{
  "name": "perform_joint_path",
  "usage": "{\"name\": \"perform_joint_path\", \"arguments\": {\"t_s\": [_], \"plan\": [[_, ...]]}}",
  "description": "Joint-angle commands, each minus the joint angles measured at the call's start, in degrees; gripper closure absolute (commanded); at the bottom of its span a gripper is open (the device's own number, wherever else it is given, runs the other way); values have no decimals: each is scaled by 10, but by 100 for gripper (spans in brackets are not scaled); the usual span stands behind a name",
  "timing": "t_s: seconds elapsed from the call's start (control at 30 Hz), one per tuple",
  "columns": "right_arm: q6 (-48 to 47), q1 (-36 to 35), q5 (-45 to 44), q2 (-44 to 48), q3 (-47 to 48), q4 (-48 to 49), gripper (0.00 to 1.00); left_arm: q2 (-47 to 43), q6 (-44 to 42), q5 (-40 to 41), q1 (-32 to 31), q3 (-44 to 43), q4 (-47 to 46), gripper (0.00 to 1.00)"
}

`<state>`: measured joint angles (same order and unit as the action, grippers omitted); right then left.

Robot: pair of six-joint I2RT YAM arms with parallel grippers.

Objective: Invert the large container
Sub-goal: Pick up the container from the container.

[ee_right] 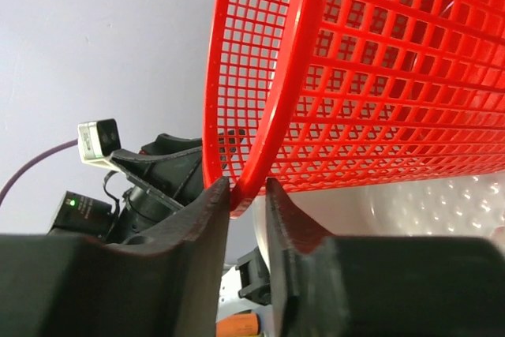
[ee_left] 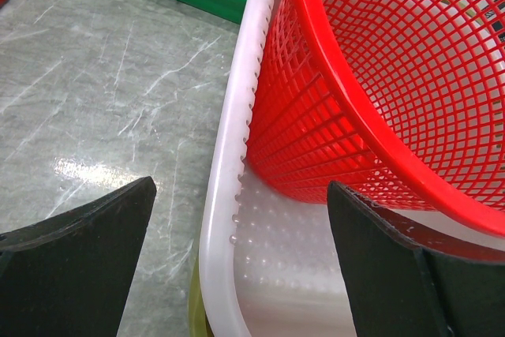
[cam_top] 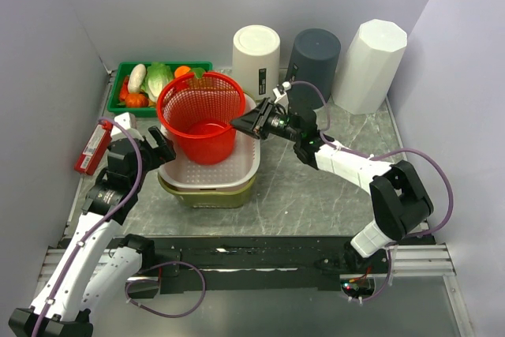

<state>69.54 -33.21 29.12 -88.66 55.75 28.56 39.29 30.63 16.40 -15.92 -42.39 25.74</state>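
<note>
A red mesh basket (cam_top: 201,108) stands mouth-up inside a white tub (cam_top: 237,175), which is nested in an olive tub (cam_top: 209,197). My right gripper (cam_top: 241,124) is shut on the basket's right rim; in the right wrist view the rim (ee_right: 260,155) is pinched between the two fingers (ee_right: 247,191). My left gripper (cam_top: 160,146) is open at the white tub's left side. In the left wrist view its fingers (ee_left: 241,250) straddle the tub's rim (ee_left: 225,195), with the basket wall (ee_left: 347,92) just beyond.
A green tray (cam_top: 166,65) of toy vegetables sits at the back left. A white cylinder (cam_top: 256,51), a dark grey cylinder (cam_top: 313,57) and a white faceted container (cam_top: 369,65) stand upside down along the back. A red flat object (cam_top: 93,147) lies by the left wall.
</note>
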Motion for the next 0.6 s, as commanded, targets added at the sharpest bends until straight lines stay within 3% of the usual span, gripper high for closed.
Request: {"name": "perform_joint_path", "arguments": {"t_s": [0.0,0.57], "plan": [[-6,-8,-19,-1,37,16,73,-7,-7,2,2,-3,-18,4],[-14,-16,-50,27,45,36,89,-53,-4,26,2,2,-23,4]]}}
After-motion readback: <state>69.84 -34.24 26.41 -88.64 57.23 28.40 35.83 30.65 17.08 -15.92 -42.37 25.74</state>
